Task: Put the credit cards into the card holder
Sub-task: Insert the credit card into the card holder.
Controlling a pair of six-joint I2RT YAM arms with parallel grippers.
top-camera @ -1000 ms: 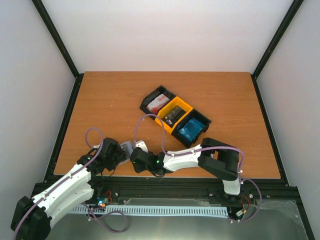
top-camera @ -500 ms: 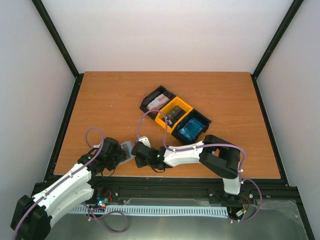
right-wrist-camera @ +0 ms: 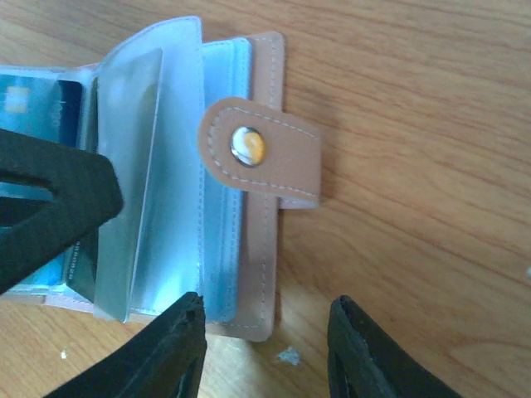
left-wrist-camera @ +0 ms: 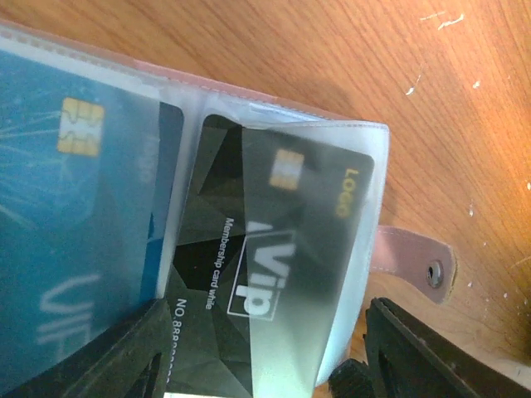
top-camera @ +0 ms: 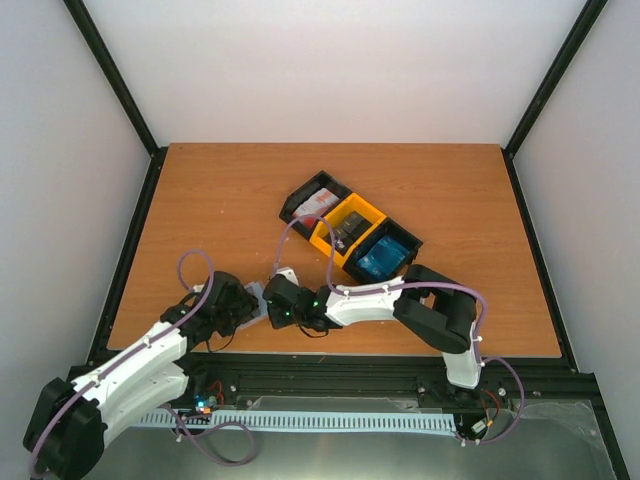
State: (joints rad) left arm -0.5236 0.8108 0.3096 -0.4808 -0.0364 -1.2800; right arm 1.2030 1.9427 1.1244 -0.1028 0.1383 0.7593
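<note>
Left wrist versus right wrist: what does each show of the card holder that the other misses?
Only left wrist: the black VIP card, its print readable through a sleeve. Only right wrist: the clear sleeves fanned up edge-on beside the stitched tan cover. Both: the card holder open on the wooden table, a blue card inside, and the snap strap.

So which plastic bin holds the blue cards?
The black bin at the row's right end; the yellow bin holds dark cards, the other black bin red-and-white ones.
</note>
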